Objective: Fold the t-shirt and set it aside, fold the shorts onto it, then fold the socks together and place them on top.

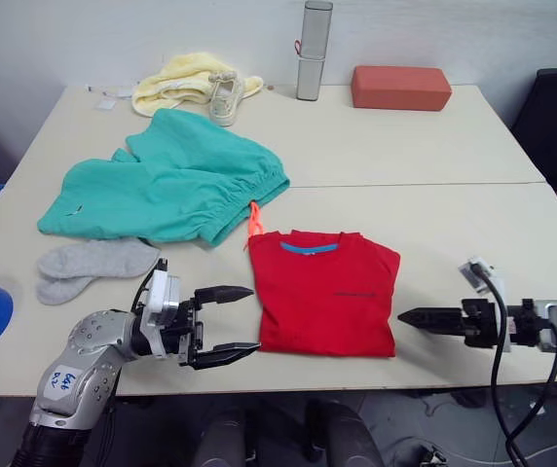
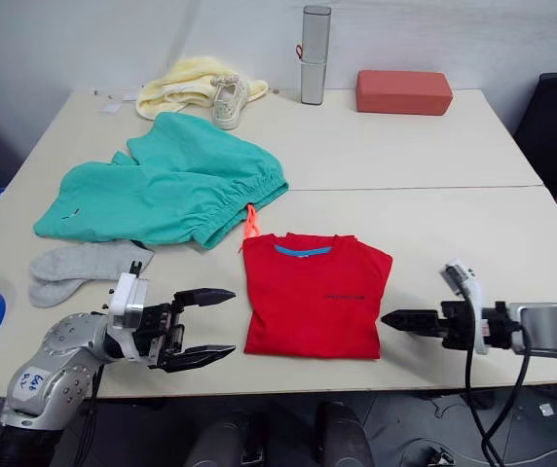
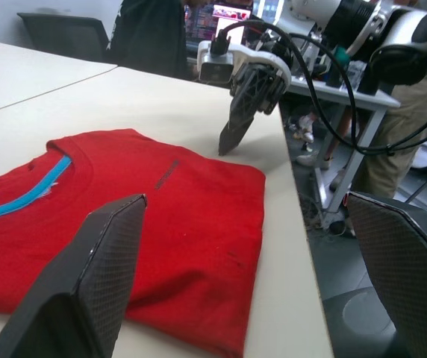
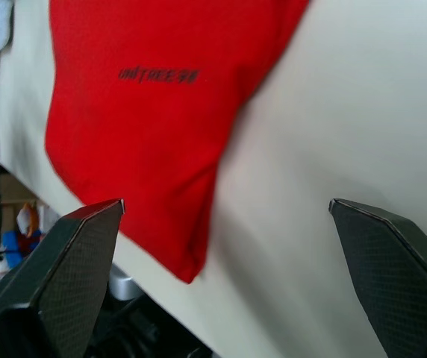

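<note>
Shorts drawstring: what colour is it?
Orange-pink, poking from the teal shorts waistband; the drawstring shows best in the left eye view.

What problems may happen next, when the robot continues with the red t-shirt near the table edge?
1. The folded t-shirt lies close to the near edge of the table; a push toward that edge might slide it off.
2. The shorts lie unfolded beside it, and their drawstring reaches the collar, so moving the t-shirt may drag it.
3. The left gripper and right gripper are both open beside the cloth; an uneven grasp may undo the fold.

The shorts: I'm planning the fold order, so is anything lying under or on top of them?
Nothing lies on the shorts. Their orange-pink drawstring trails toward the t-shirt. The socks lie at their near edge; whether anything is tucked beneath cannot be seen.
</note>
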{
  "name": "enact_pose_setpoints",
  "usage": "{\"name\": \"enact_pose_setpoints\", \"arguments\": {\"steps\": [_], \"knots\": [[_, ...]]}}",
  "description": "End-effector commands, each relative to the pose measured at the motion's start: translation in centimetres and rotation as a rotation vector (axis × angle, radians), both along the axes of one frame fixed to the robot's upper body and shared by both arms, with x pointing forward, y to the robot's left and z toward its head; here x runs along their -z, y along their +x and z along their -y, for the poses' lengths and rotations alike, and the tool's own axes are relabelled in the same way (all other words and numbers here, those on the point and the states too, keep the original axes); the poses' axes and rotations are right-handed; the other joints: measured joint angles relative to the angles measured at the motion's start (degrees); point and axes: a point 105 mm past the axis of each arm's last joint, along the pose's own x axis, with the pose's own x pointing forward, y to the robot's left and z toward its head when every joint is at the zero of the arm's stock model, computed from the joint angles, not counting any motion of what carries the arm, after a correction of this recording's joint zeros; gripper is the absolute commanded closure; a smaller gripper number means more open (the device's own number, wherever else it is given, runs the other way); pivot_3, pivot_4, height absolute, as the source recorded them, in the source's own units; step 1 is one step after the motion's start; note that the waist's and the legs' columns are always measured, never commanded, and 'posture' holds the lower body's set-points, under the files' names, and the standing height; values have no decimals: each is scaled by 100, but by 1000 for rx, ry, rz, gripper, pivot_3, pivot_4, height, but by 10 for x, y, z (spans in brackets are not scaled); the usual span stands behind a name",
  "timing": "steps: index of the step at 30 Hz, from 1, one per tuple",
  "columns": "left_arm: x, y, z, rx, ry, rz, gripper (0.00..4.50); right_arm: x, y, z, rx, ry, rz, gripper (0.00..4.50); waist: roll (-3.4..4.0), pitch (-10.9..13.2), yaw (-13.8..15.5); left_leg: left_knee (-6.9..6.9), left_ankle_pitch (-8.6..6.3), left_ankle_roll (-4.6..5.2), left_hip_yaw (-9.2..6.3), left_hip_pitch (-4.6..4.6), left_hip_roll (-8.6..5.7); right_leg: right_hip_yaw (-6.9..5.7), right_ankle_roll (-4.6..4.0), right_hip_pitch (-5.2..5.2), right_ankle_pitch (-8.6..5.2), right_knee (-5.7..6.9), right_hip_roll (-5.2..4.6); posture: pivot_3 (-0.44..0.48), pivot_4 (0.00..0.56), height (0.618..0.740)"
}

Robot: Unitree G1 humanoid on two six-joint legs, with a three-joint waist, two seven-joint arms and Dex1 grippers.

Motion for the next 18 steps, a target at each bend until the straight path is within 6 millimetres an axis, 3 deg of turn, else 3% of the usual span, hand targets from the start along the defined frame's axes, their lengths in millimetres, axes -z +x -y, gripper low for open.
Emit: {"name": "enact_pose_setpoints", "arguments": {"steps": [1, 10, 17, 18], "knots": [[-12, -4, -1, 4, -14, 42, 49, 14, -10, -26, -75, 86, -99, 0, 0, 0, -26, 0, 4, -7, 0, 0, 0, 0, 0, 0, 0, 1, 0, 0, 150, 740], [-14, -2, 3, 8, -18, 56, 49, 38, 6, -61, -24, 90, -112, 0, -26, -18, -141, -27, 8, -18, 4, 15, 4, 2, -8, 2, -4, 1, 9, 0, 150, 740], [-14, 0, 6, 14, -18, 63, 49, 43, 20, -87, 17, 145, -97, 0, -64, -59, -181, -70, 30, -42, 6, 39, 9, 3, -34, 3, -9, 3, 16, 0, 150, 740], [-14, 0, 6, 15, -17, 64, 18, 43, 21, -91, 18, 161, -97, 181, -64, -61, -183, -72, 31, -44, 6, 39, 11, 2, -38, 2, -12, 5, 18, 0, 150, 740]]}}
